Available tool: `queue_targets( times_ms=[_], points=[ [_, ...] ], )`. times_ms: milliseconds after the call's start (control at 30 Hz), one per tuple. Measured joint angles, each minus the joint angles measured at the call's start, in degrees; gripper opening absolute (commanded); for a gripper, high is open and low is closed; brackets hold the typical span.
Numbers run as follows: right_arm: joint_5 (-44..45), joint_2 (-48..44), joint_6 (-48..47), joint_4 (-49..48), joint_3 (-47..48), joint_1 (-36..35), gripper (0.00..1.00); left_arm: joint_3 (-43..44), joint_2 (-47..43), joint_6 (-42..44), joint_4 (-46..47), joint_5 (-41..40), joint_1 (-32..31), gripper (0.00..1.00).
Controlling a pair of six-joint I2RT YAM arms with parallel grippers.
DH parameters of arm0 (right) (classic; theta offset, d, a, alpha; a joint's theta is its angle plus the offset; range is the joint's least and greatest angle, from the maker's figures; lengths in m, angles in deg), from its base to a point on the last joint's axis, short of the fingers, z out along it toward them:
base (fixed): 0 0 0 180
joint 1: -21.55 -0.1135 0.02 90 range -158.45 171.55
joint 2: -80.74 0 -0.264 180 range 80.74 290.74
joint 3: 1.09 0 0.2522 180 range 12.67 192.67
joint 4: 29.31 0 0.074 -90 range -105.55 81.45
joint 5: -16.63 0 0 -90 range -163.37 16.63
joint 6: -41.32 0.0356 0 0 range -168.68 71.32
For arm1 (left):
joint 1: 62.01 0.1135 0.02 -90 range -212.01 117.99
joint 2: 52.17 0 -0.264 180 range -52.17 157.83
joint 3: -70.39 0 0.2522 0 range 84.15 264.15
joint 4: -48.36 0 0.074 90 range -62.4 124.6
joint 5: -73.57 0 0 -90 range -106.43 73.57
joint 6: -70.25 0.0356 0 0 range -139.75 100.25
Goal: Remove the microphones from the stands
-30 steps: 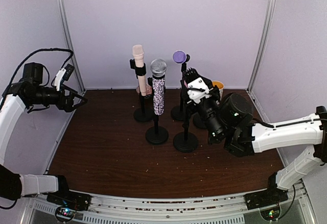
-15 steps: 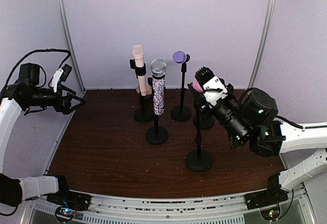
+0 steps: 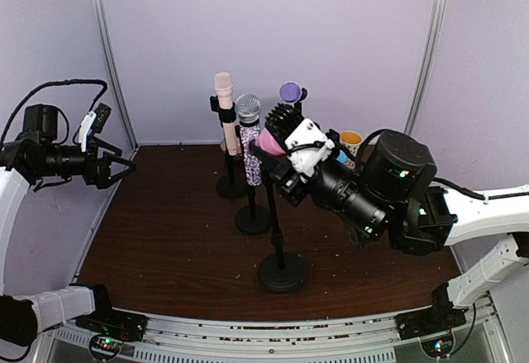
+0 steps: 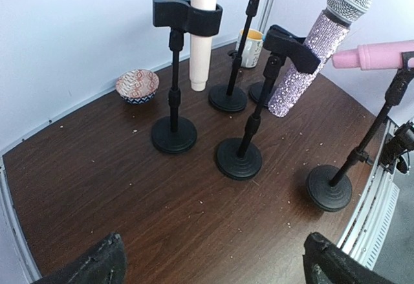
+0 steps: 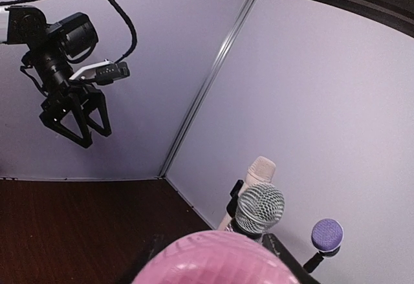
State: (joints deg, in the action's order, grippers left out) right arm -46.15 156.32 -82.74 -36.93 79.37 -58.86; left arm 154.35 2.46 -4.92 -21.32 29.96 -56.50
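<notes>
Our right gripper point(image 3: 289, 136), clamped on the pink microphone point(image 3: 269, 141), has swung it across, and the stand point(image 3: 281, 272) came along, so its base now sits in front of the glitter microphone point(image 3: 248, 108) instead of to that microphone's right. The pink microphone is still in its clip, so we judge nothing removed yet. Our left gripper point(image 3: 124, 169) hangs wide open, well left of the glitter microphone, pinning nothing.

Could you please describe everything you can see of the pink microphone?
The pink microphone has a smooth, plastic-looking pink body and a pink head. It lies nearly level in the clip of the black stand nearest the arms. The right gripper is closed around it, and it is not yet out of the clip.
</notes>
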Motion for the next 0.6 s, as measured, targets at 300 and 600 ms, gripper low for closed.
queue_targets(
  times_ms=[300,600],
  points=[
    [-4.83,15.8,3.41,-0.26,14.19,-1.03,0.0,0.0,-1.84,-0.85,-2.19,5.75,-0.11,0.98],
    [-6.73,29.97,4.7,-1.51,28.3,-0.68,0.0,-0.26,-3.1,-0.83,-2.69,9.75,-0.79,0.98]
  ],
)
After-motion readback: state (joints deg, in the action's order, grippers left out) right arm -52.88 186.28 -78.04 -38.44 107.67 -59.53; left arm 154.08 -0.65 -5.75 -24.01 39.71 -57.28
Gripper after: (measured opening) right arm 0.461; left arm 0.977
